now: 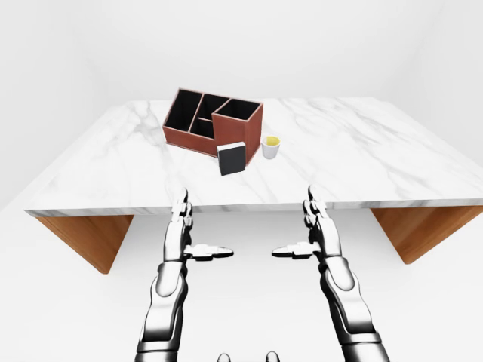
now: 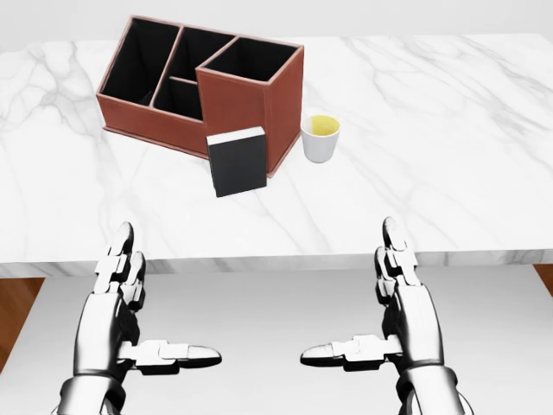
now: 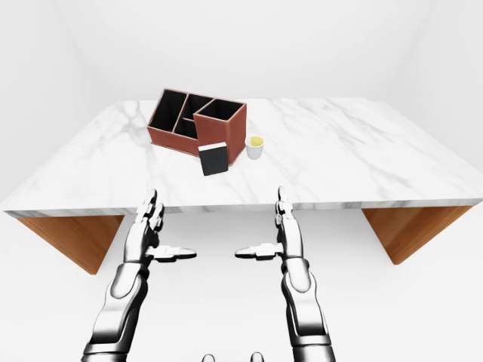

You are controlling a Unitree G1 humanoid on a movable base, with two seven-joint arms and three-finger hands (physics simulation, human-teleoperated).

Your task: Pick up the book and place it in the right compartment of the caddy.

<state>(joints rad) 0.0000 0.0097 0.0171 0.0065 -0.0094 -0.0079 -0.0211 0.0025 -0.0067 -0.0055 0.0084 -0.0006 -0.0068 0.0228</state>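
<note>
The room is plain white, and in it stands a table [image 1: 362, 162] with a white marble top and brown wooden sides under it. On the table, nearer to its left edge than to its right and toward the far edge in the head view, there is a reddish-brown caddy [image 2: 186, 91] with black insides. It has several compartments: a long one on the left, smaller ones in the middle, and a taller box-like one on the right, which is open at the top. The book [image 2: 237, 162] is dark, nearly black, with a pale strip of pages along its top. It stands upright and leans a little, just beside the tall right compartment on the side toward the near edge of the table; it seems to touch that wall, but I cannot tell for sure. A small white cup [image 2: 320, 137] with something yellow inside stands just to the right of the caddy, close to its corner. Both hands are below the near edge of the table, not over the top, and well apart from the book. The left hand [image 2: 130, 298] is wide open, fingers pointing up and thumb pointing inward. The right hand [image 2: 393, 298] mirrors it, also wide open and holding nothing.
</note>
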